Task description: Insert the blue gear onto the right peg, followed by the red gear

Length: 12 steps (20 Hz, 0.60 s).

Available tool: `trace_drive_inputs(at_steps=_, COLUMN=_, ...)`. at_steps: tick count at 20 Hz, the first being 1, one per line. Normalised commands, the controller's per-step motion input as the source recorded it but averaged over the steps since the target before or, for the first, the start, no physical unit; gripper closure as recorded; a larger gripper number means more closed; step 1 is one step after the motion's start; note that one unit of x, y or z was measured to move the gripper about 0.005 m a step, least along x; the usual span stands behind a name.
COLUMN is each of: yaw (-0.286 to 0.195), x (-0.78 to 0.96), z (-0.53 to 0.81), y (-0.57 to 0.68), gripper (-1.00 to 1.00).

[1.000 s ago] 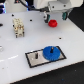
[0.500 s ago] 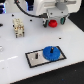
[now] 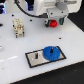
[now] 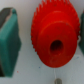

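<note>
Above a white bench [image 3: 15, 60], the robot's jaws are open around the red gear [image 4: 54, 37], which still stands on the bench away from the plate [image 3: 32, 59], where the blue gear [image 3: 51, 52] already sits on its peg.

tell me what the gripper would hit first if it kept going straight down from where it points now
Probably bare white table. The gripper, open around the red gear, seems to hang beyond the grey plate carrying the blue gear, not above it. Depth is unclear from this view.
</note>
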Motion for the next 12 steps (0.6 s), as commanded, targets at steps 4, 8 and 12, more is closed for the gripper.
trace_drive_inputs(at_steps=4, yaw=0.000, x=-0.23, z=0.08, y=0.01, gripper=1.00)
trace_drive_inputs(at_steps=8, yaw=0.000, x=0.20, z=0.63, y=-0.02, gripper=1.00)
trace_drive_inputs(at_steps=12, yaw=0.000, x=0.37, z=0.69, y=-0.06, gripper=1.00)
